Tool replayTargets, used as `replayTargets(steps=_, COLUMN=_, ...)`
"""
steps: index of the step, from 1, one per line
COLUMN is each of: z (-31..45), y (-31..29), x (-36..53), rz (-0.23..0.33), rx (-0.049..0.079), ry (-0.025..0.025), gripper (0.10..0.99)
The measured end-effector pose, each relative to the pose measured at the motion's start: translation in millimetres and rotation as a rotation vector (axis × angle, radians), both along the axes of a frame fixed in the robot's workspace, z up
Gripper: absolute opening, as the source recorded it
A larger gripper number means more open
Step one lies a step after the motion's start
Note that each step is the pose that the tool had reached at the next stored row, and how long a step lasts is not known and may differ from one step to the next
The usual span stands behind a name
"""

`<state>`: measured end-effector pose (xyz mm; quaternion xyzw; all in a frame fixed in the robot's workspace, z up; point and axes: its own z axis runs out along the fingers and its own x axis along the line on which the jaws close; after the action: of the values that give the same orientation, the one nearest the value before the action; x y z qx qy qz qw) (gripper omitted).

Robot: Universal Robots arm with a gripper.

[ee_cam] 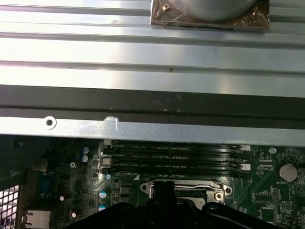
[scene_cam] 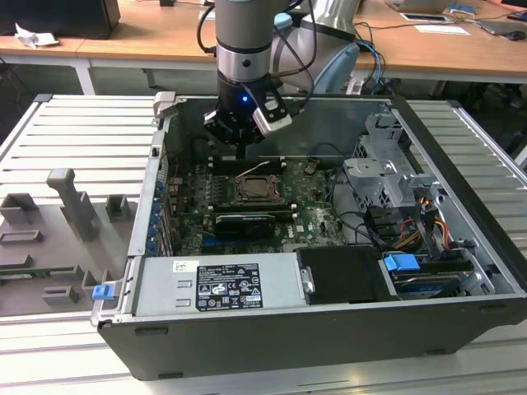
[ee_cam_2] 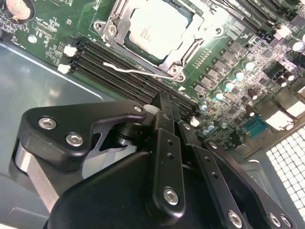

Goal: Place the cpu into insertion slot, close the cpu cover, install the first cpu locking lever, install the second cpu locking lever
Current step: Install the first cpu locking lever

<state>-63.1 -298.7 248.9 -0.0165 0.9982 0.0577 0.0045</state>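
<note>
The cpu [ee_cam_2: 153,27], a pale square chip, lies in the insertion slot [scene_cam: 259,191] on the green board. The silvery cpu cover [ee_cam_2: 116,23] lies flat around it, framing the chip. A thin silvery locking lever [ee_cam_2: 138,71] runs along the socket edge nearest the memory slots, its white tip [ee_cam_2: 106,64] out over them. In the exterior view that lever [scene_cam: 258,169] shows as a pale raised wire behind the socket. My gripper [ee_cam_2: 164,98] hangs just above the memory slots beside this lever, fingers shut with nothing between them. It also shows over the board's far side [scene_cam: 241,154].
Black memory slots [ee_cam: 176,157] lie between the socket [ee_cam: 187,187] and the case's far wall [ee_cam: 152,102]. A long black card [scene_cam: 244,222] sits nearer than the socket. Drive cages and cables [scene_cam: 387,181] crowd the exterior view's right; the power supply [scene_cam: 218,284] is in front.
</note>
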Motion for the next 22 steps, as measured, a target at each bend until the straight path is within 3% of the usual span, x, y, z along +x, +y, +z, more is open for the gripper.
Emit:
replayTargets(steps=15, z=-4.5, y=0.0, x=2.6, rz=0.002, rx=0.0, ry=0.0, gripper=0.106)
replayTargets(steps=22, z=-14.5, y=2.2, x=15.2, rz=0.022, rx=0.0, ry=-0.0003, gripper=0.106)
